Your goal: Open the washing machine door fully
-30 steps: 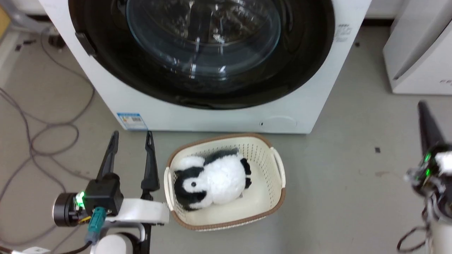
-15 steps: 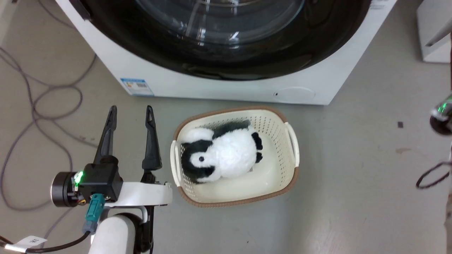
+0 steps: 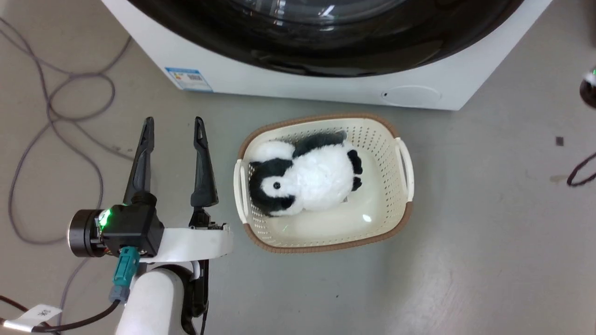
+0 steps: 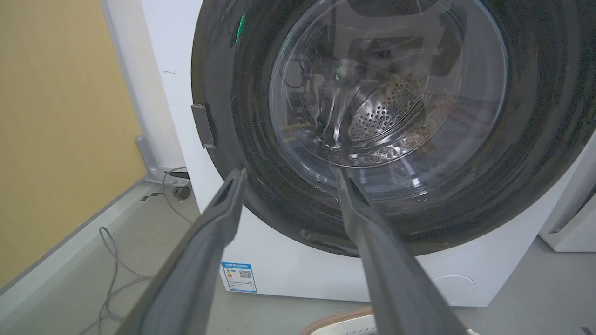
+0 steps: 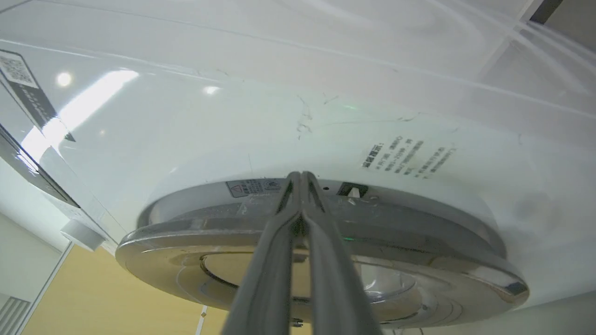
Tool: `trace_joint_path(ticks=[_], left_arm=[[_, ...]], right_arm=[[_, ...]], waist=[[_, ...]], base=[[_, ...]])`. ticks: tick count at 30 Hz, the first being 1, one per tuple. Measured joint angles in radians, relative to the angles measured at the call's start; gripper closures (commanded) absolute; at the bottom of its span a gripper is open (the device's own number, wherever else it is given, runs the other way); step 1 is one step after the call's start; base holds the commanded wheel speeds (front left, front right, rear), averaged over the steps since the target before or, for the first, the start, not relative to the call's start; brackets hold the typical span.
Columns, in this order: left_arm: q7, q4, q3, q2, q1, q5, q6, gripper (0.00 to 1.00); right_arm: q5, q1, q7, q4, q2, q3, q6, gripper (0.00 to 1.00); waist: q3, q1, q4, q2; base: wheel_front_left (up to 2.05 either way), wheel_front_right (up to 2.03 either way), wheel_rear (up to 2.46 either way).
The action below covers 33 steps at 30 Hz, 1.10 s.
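Observation:
The washing machine (image 3: 326, 95) is a white front-loader along the top of the head view. Its glossy black washing machine door (image 4: 535, 139) stands slightly ajar, and the steel drum shows through the glass bowl. A small handle tab (image 4: 203, 125) sits on the door's left edge. My left gripper (image 3: 174, 122) is open and empty over the floor, left of the basket and pointing at the door (image 4: 291, 173). My right gripper (image 5: 300, 176) is shut on nothing. Its tips rest at the seam between the door's shiny rim (image 5: 186, 242) and the white front panel (image 5: 233, 116).
A cream basket (image 3: 326, 118) holding a plush penguin (image 3: 316, 179) stands on the floor just before the machine. Loose cables (image 3: 60, 88) lie at the left. Another white appliance (image 4: 572, 218) stands to the machine's right, and a yellow wall (image 4: 56, 116) to its left.
The head camera has tilted down, so the machine and basket sit higher in the picture. My right arm has moved toward the machine and mostly left the head view. The left gripper has shifted a little.

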Motion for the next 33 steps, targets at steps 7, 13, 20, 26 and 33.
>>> trace_joint_path(ticks=[7, 13, 20, 26, 33], left_arm=[[-0.009, -0.001, -0.014, 0.0, -0.018, -0.008, 0.009, 0.0], [-0.009, 0.003, -0.02, 0.0, -0.018, -0.01, 0.01, 0.0], [-0.009, 0.008, -0.022, 0.0, -0.022, -0.012, 0.01, 0.0], [-0.009, 0.014, -0.026, 0.0, -0.024, -0.019, 0.01, 0.0], [-0.009, 0.019, -0.03, 0.0, -0.029, -0.024, 0.01, 0.0]], right_arm=[[0.011, -0.066, 0.066, 0.034, -0.01, 0.08, 0.0, 1.0], [-0.007, -0.065, 0.083, 0.035, -0.02, 0.114, 0.0, 1.0], [-0.024, -0.072, 0.096, 0.041, -0.042, 0.149, 0.0, 1.0], [-0.031, -0.078, 0.095, 0.048, -0.054, 0.167, 0.0, 1.0], [-0.03, -0.101, 0.098, 0.06, -0.056, 0.189, -0.001, 1.0]], waist=[[0.025, 0.0, 0.014, 0.0], [0.021, 0.0, 0.017, 0.0], [0.028, 0.0, 0.018, 0.0], [0.028, -0.0001, 0.021, 0.0], [0.034, -0.0001, 0.028, 0.0]], base=[[0.0, 0.0, 0.0], [0.0, 0.0, 0.0], [0.0, 0.0, 0.0], [0.0, 0.0, 0.0], [0.0, 0.0, 0.0]])
